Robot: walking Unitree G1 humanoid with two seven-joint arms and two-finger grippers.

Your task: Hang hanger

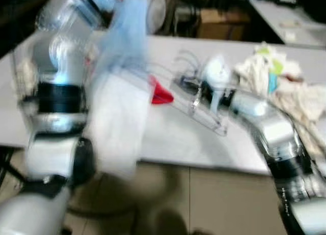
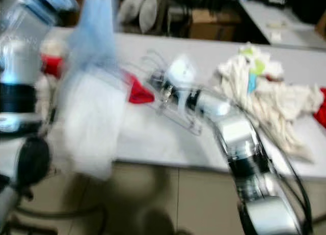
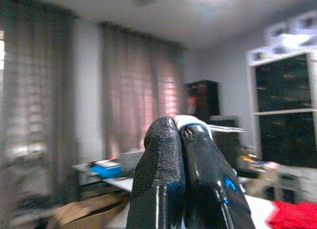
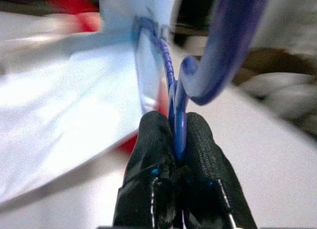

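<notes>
Over the table's (image 1: 173, 138) left edge, left gripper (image 3: 179, 132) is raised, fingers pressed shut on a thin white-blue edge, likely the pale cloth (image 1: 117, 118) hanging there; blur could mean swing and a slip. Further right, right gripper (image 4: 179, 140) pinches the blue hanger (image 4: 218, 50), thin, hooked, above the table.

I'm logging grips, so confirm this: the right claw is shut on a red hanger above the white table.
Not quite: the hanger is blue, not red. The right wrist view shows the right claw shut on its blue wire, with the hook curving just beyond the fingertips. The rest stands: the claw is over the white table.
</notes>
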